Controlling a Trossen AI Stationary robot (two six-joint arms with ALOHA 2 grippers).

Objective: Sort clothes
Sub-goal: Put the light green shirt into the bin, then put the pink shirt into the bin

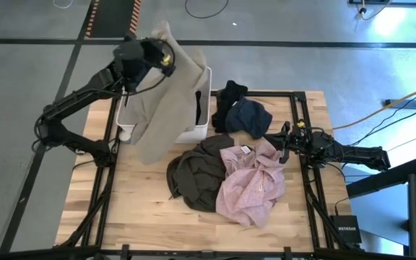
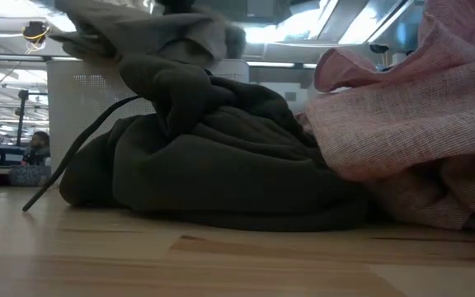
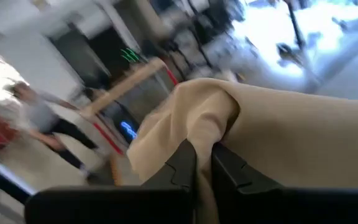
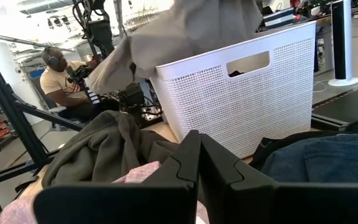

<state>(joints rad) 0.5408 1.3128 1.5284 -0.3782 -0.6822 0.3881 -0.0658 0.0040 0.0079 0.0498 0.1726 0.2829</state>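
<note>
A: Status? Left pincer (image 1: 166, 59) is clamped on the beige garment (image 1: 166, 101), held high over the tub (image 1: 203, 108) so the cloth hangs over its rim.

B: Right pincer (image 1: 286, 143) sits low at the counter (image 1: 150, 217) edge, fingers together, holding nothing. Olive (image 1: 197, 173), pink (image 1: 255, 180), navy (image 1: 250, 115) and black (image 1: 230, 95) garments lie on the counter, unsorted I'd say.

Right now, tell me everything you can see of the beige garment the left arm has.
The beige-grey garment is a plain, soft woven-looking fabric. The left gripper holds it raised, jaws shut on a bunched fold. It hangs in broad folds over the white tub, covering most of it, and its lower edge is above the wooden table. It lies apart from the olive garment.
</note>
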